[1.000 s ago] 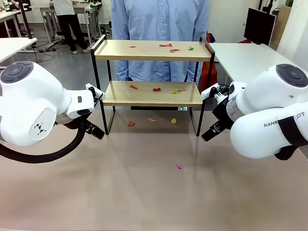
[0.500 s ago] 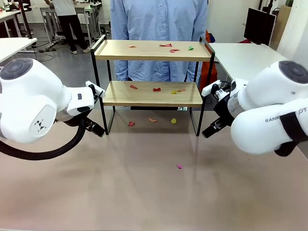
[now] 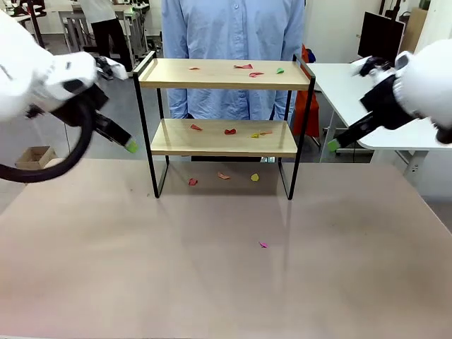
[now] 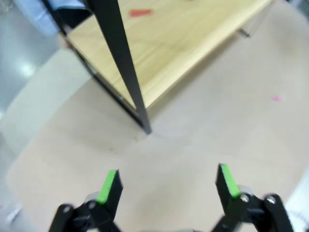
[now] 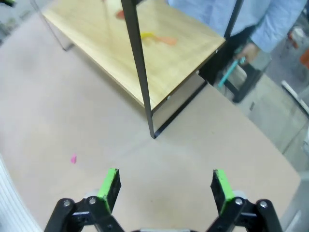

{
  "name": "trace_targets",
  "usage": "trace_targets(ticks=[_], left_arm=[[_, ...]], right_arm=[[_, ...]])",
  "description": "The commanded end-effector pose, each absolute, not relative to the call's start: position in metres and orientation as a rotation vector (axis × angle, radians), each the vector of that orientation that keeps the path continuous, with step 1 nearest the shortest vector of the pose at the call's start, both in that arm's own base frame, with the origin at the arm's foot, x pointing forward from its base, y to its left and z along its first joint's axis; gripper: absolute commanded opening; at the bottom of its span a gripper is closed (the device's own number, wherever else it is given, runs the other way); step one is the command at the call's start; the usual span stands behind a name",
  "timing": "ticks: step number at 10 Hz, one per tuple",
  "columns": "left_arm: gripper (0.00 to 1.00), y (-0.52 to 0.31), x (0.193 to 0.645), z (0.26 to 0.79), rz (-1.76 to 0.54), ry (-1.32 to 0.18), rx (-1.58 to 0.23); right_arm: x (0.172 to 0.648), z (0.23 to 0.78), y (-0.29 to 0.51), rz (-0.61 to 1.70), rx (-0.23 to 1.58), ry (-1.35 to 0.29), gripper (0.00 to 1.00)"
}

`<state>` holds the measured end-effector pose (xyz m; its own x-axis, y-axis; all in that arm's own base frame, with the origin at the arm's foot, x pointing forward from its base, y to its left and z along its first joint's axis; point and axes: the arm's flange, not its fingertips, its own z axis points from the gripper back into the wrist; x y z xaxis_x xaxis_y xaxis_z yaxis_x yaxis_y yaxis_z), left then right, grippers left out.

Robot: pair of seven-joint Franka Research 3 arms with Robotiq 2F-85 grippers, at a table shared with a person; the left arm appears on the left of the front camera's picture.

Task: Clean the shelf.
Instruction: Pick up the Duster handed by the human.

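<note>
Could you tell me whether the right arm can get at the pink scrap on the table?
Probably yes: the pink scrap lies on bare table, clear of the shelf, and the open right claw hangs above with nothing between.

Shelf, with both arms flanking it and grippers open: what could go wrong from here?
1. The left gripper and right gripper flank the shelf, which is thin-framed; a sideways sweep could shove or tip it.
2. The paper scraps are small and flat, so the fingers may just push them off the edge.
3. The person stands right behind; a reach across could hit them.
</note>
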<state>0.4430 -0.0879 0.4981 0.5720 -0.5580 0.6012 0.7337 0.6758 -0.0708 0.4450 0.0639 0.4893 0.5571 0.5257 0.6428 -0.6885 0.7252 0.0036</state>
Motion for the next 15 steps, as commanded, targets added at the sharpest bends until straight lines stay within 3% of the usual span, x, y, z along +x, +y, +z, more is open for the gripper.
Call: trace_targets(ticks=[1,4,5,11,13,15], left_arm=[[1.0,-0.023,0.474,0.485,-1.006,-0.557,-0.574],[1.0,0.028,0.472,0.47,-1.187,-0.843,-0.676],[1.0,0.018,0.464,0.47,-1.091,-0.785,-0.582],[1.0,0.025,0.455,0.472,-1.127,-0.753,-0.611],[1.0,0.08,0.526,0.464,-1.086,-0.861,-0.814],[1.0,0.123,0.559,0.446,-1.063,-0.932,-0.92]], right_arm=[[0.471,0.475,0.018,0.944,0.429,-0.68,1.0],[0.48,0.449,-0.017,1.051,0.482,-0.79,1.0],[0.454,0.476,0.001,0.989,0.418,-0.715,1.0],[0.456,0.473,0.003,1.017,0.391,-0.701,1.0],[0.524,0.465,-0.037,0.997,0.549,-0.724,1.0],[0.567,0.449,-0.076,1.029,0.724,-0.83,1.0]])
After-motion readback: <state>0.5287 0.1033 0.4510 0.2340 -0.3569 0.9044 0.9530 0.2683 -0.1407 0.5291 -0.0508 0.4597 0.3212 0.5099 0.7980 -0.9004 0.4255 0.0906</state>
